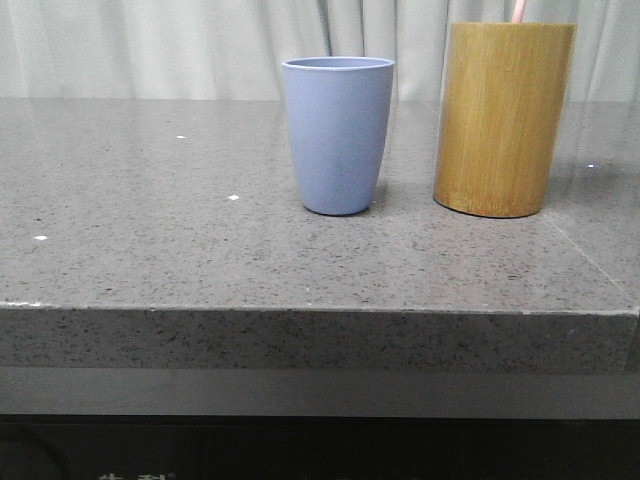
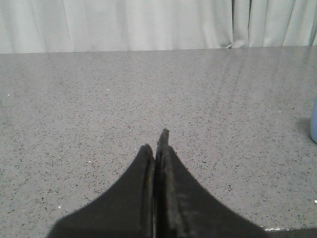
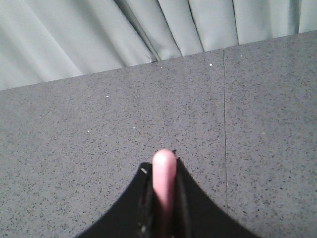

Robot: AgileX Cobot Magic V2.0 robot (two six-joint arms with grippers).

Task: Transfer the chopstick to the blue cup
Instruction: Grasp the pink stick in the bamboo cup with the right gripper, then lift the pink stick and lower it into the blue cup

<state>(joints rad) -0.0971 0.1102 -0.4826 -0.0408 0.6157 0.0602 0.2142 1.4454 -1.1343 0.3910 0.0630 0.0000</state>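
Note:
The blue cup [image 1: 338,135] stands upright on the grey stone table, left of the bamboo cylinder [image 1: 503,118]. A pale pink chopstick [image 1: 519,11] pokes up out of the cylinder at the top edge of the front view. My right gripper [image 3: 163,166] is shut on a pink chopstick [image 3: 164,176], whose rounded end shows between the fingers; this gripper is out of the front view. My left gripper [image 2: 154,144] is shut and empty, low over bare table, with the cup's edge [image 2: 313,124] at the far side of its view. Neither arm shows in the front view.
The grey speckled table [image 1: 150,230] has its front edge near the camera. A seam line [image 3: 224,114] crosses the tabletop. Pale curtains [image 1: 150,45] hang behind the table.

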